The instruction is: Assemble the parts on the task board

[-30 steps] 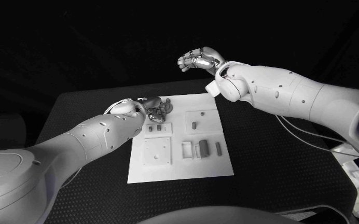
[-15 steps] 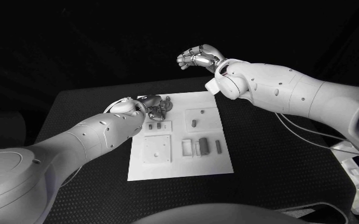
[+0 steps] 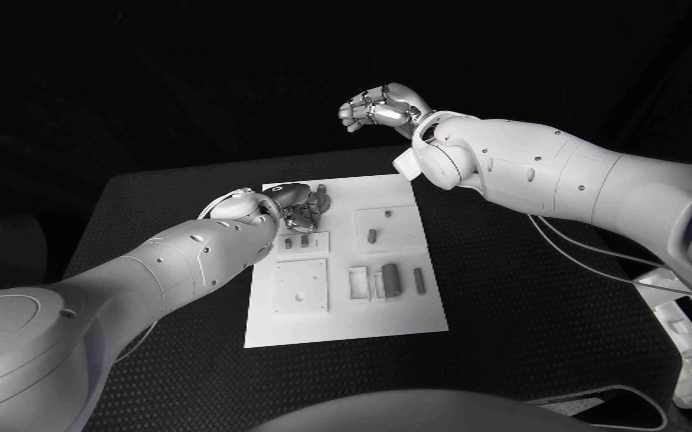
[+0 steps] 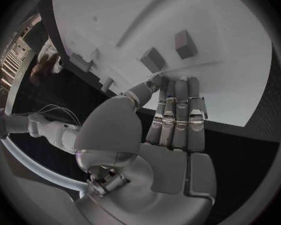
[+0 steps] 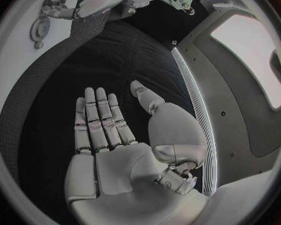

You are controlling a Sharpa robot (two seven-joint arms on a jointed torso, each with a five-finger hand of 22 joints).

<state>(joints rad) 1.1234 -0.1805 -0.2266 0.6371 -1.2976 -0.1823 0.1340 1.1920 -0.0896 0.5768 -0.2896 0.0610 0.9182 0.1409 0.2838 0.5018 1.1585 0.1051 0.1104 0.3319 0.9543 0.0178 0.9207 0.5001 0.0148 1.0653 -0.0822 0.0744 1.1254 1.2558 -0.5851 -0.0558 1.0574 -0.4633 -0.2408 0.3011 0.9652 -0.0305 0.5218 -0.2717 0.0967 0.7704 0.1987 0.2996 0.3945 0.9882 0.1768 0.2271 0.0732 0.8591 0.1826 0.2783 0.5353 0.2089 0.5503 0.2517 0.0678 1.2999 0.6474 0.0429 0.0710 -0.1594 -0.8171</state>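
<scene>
Looking down, you see the board (image 3: 346, 307) mid-bench (image 3: 159, 212) | left hand (image 3: 294, 204) at the board's far-left corner, fingers straight and together, tips on the white surface beside two raised parts (image 4: 153, 60), gripping nothing | right hand (image 3: 378, 110) raised well above the bench's top, fingers extended, empty | more parts (image 3: 387, 279) lie mid-board.

Board's (image 3: 346, 322) far-left corner hidden under left hand (image 3: 293, 204); small parts (image 3: 389, 278) too tiny to identify.

no readable text, labels, numbers or signs anywhere
</scene>
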